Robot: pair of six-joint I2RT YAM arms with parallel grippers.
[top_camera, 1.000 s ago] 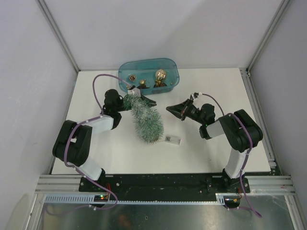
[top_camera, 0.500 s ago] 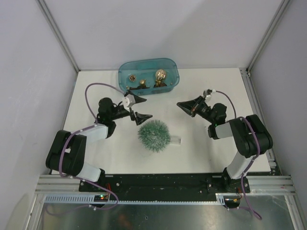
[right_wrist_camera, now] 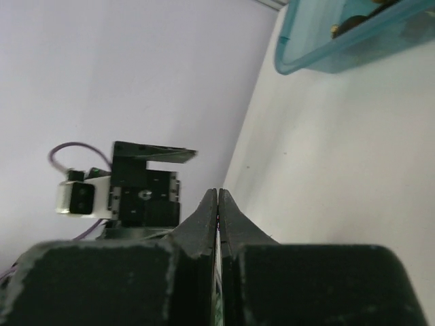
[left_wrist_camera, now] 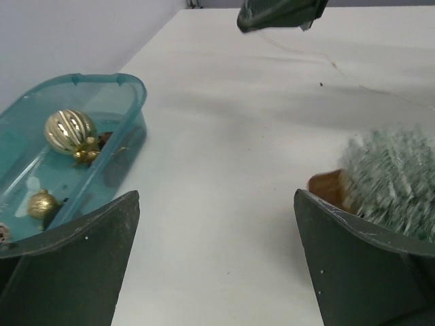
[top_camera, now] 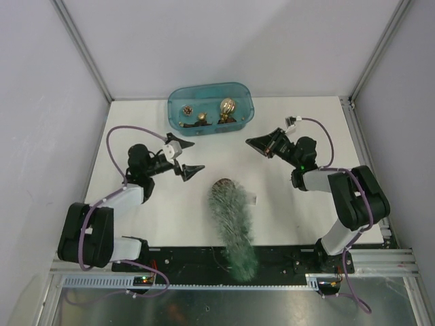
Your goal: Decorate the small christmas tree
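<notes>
One tree (top_camera: 231,217), one teal tub (top_camera: 211,86), two claws; from above I count three ornaments (top_camera: 227,106) in the tub. The tree stretches, blurred, from mid-table toward the near edge, apart from both claws. The left wrist view and the top view show me its wooden base (left_wrist_camera: 325,189). Left claw (top_camera: 197,155) gapes wide, empty. Right claw (top_camera: 249,143) is pinched closed, holding nothing.

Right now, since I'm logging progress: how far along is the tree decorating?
Nothing done: the tree is tipped over, bare. Nothing in hand: left pincer open, right pincer shut, both empty. Left: stand the tree up and hang the ornaments, now in the tub.
</notes>
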